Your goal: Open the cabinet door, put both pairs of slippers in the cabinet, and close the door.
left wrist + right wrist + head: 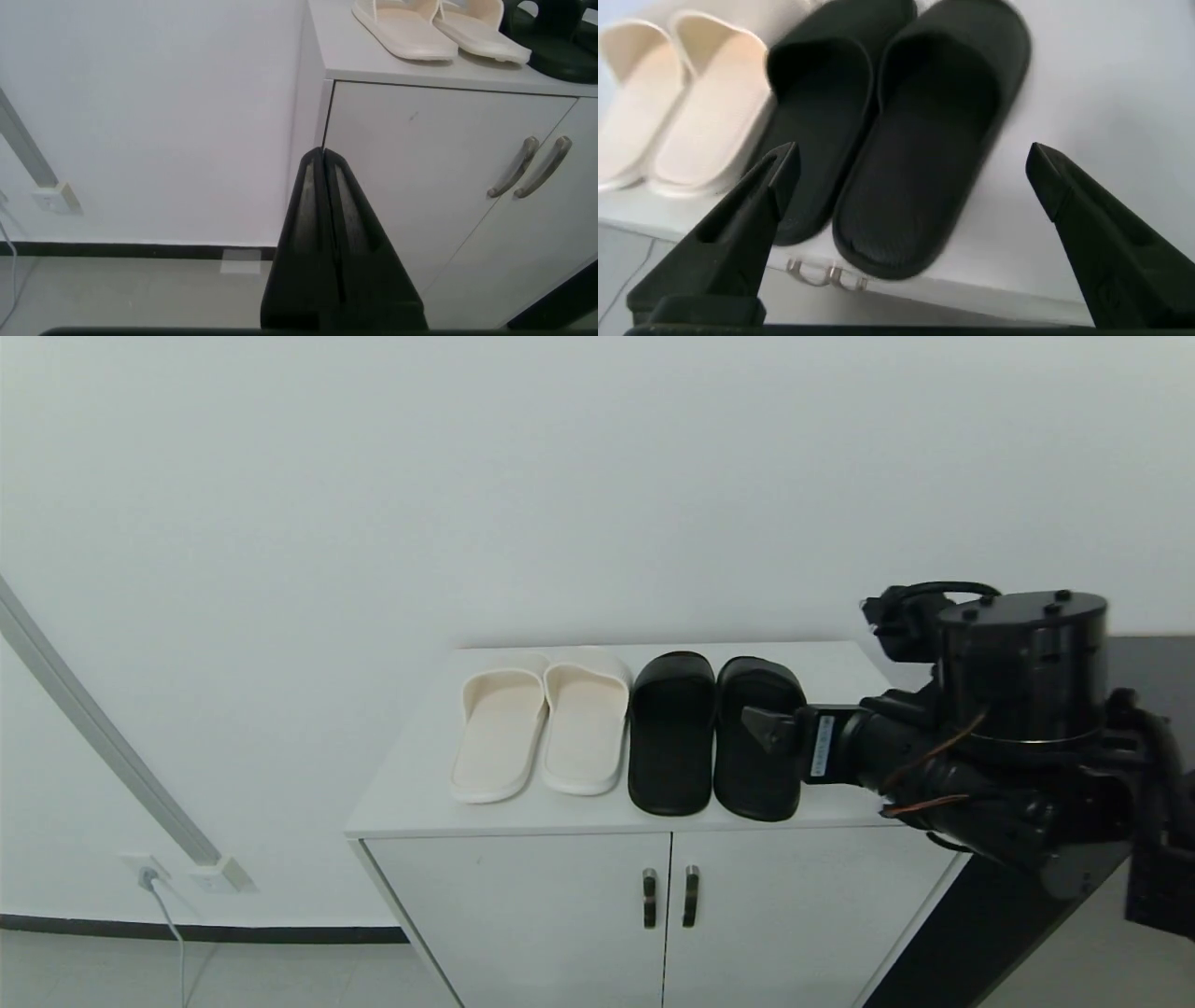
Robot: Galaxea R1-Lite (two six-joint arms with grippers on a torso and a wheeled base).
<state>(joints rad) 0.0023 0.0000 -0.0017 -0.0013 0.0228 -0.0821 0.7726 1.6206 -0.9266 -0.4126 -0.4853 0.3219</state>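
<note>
Before a plain white wall, the white cabinet [411, 784] has its doors [523, 915] shut. On top lie the cream slippers [541, 733], with the black slippers [714, 737] at their 3 o'clock. The right gripper [913, 159] is spread over the black pair; the left gripper [323, 168] is pressed together. No step looks done yet.

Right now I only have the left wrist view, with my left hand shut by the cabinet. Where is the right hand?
Observer: The right hand is open, hovering over the black slippers on the cabinet top.
Operator: Holding anything?
Observer: No, nothing sits between its fingers.
Operator: How do the pairs lie?
Observer: In a row, toes to the wall: cream slippers on the robot's left, black on its right.
</note>
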